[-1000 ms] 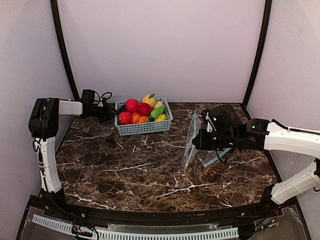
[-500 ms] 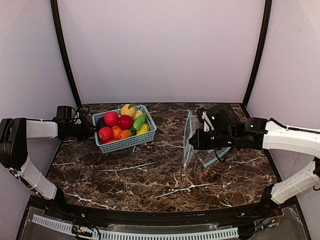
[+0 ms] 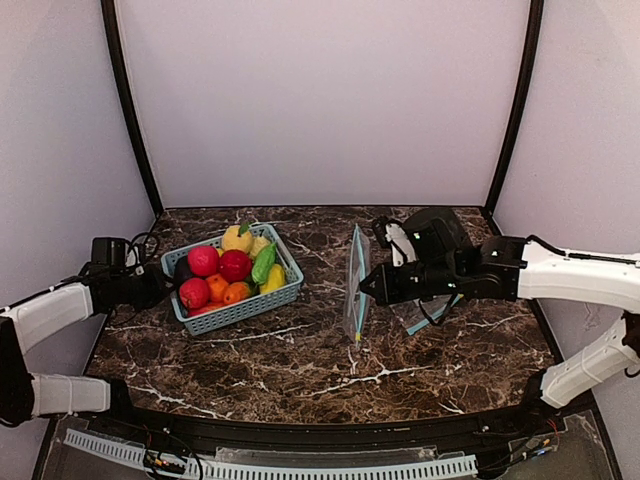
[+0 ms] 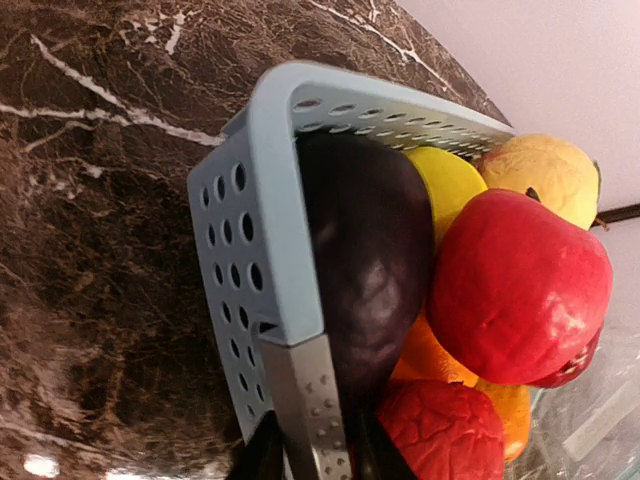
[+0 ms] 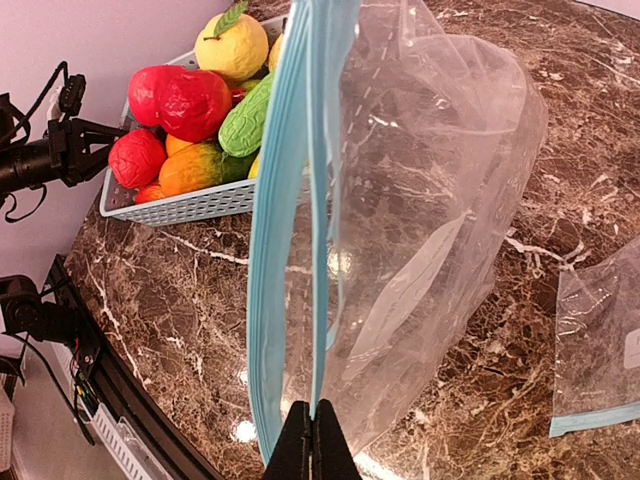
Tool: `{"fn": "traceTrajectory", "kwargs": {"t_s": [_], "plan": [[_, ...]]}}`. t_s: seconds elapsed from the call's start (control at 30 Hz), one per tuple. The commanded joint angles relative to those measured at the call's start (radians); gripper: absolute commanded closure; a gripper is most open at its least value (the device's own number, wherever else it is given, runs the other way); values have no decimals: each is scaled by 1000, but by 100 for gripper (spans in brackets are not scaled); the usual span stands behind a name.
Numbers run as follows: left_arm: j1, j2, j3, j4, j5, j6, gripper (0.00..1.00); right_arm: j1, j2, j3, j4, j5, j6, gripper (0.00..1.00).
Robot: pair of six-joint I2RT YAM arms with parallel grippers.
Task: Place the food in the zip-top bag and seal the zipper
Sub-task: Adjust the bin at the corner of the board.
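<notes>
Food (image 3: pixel 225 272) — small glossy toy fruits and vegetables — fills a light-blue perforated plastic basket (image 3: pixel 248 308), its end wall between the left gripper's opening fingers. The right gripper (image 5: pixel 310 440), clamped on the light-blue zipper strip (image 5: pixel 275 250), holds the crinkly clear zip-top bag (image 3: pixel 352 290) upright nearby — a second clear bag (image 5: pixel 600 350) lies flat under that arm.

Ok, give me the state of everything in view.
basket, upright on table.
food, all in basket.
bag, held on edge, empty.
zipper, unsealed, strips parted.
spare bag, flat on table.
left gripper, opening around basket wall.
right gripper, shut on bag's zipper edge.
</notes>
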Motion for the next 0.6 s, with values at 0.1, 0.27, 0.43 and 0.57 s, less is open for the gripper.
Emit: {"fn": "traceTrajectory", "kwargs": {"t_s": [0.1,0.27,0.43,0.57], "plan": [[7,-89,-6,-167,-111,91,49,15,27,50,34,-25,-35,100],[6,-162,73,-282,-208,142,33,21,23,48,34,-23,-36,100],[3,-177,197,-356,-177,211,25,28,25,51,36,-19,-46,100],[-45,-67,286,-410,-176,248,21,31,39,63,37,-19,-48,100]]}}
